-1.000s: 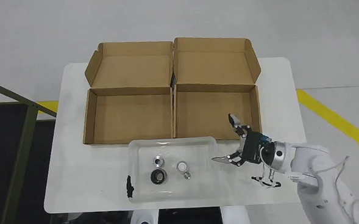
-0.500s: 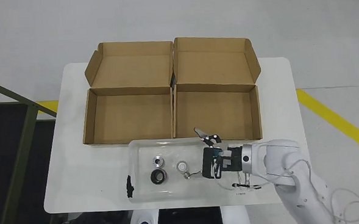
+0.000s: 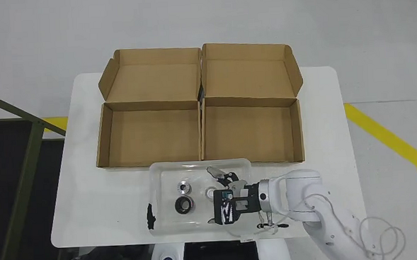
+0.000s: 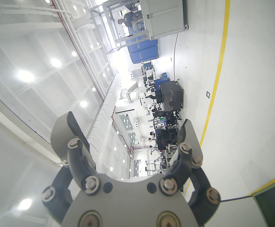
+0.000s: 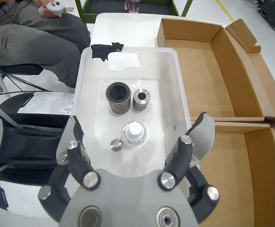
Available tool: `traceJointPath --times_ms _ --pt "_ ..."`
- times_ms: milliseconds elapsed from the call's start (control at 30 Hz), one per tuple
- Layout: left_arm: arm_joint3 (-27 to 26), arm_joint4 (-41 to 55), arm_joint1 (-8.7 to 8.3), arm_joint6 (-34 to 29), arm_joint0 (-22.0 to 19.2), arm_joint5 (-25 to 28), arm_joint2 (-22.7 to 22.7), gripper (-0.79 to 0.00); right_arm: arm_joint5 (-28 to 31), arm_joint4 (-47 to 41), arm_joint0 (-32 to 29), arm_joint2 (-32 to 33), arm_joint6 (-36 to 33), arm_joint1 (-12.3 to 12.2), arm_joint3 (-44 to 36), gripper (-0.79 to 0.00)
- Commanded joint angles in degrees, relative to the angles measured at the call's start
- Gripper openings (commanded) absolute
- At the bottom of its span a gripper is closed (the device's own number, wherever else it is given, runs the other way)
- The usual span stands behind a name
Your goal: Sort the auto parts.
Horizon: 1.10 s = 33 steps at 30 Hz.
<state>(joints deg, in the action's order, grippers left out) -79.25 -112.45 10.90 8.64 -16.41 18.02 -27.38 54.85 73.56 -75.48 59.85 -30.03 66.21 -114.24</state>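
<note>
- Over the clear tub (image 5: 171,64) at 6 o'clock on the bench (image 3: 90,172), my right hand (image 5: 138,116) is spread wide, holding nothing.
- Inside it sit a big dark ring (image 5: 118,97), a grey cylinder (image 5: 141,100), a clear cap (image 5: 134,133) and a small silver nut (image 5: 116,145).
- Two brown boxes (image 3: 152,136) lie open at 12 o'clock.
- My left hand (image 4: 127,117) is wide too, holding nothing.
</note>
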Motion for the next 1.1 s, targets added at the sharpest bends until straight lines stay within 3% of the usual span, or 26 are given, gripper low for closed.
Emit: traceJointPath --times_ms 0,433,533,700,833,1067 --pt "0.0 0.0 0.0 0.0 0.0 0.0 0.0 0.0 -0.1 -0.4 0.5 -0.7 0.0 0.0 0.8 0.0" --pt "0.0 0.0 0.0 0.0 0.0 0.0 0.0 0.0 -2.0 0.9 2.5 -2.6 -0.1 -0.3 4.7 -0.003" --pt "0.0 0.0 0.0 0.0 0.0 0.0 0.0 0.0 -2.9 1.7 2.9 -3.2 -0.3 -0.3 5.4 -0.126" --pt "0.0 0.0 0.0 0.0 0.0 0.0 0.0 0.0 -3.8 2.6 3.5 -4.1 -0.1 -0.4 6.2 -0.16" --pt "0.0 0.0 0.0 0.0 0.0 0.0 0.0 0.0 -4.0 2.7 3.9 -4.6 0.2 -0.4 7.1 -0.397" --pt "0.0 0.0 0.0 0.0 0.0 0.0 0.0 0.0 -4.0 2.3 4.7 -5.5 0.6 -0.5 8.3 -0.573"
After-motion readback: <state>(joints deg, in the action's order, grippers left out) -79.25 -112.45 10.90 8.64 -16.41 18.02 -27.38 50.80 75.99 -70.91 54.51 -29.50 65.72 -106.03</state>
